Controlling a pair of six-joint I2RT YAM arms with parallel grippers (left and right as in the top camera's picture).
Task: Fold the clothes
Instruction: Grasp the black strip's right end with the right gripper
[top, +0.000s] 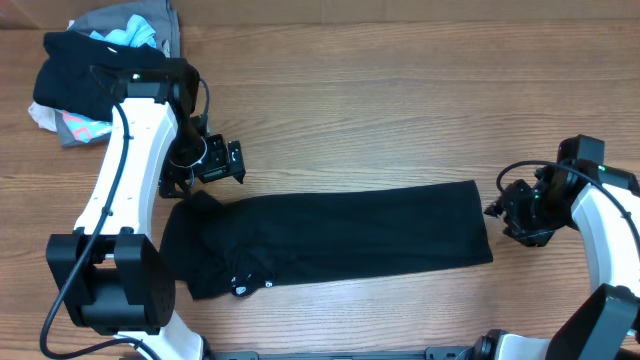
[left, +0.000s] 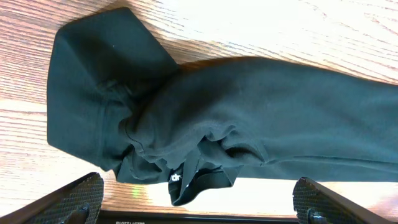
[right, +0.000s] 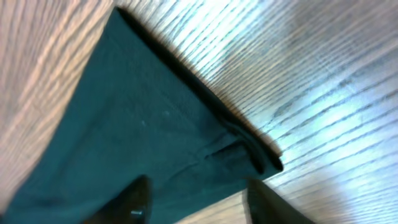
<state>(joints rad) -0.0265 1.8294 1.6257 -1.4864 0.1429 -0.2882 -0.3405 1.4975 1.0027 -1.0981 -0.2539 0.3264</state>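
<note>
The black T-shirt (top: 330, 240) lies on the table folded lengthwise into a long band, with its sleeve and collar end bunched at the left. Its white logo and tag show near the front left (top: 242, 285) and in the left wrist view (left: 176, 178). My left gripper (top: 225, 160) is open and empty, hovering above the table just behind the shirt's left end; in its own view its fingers (left: 199, 208) are spread wide. My right gripper (top: 497, 208) is open and empty beside the shirt's right edge; in its own view its fingers (right: 199, 199) straddle the folded corner (right: 249, 146).
A heap of mixed black, grey, light-blue and pink garments (top: 95, 70) lies at the back left corner. The wooden table (top: 400, 90) extends behind the shirt.
</note>
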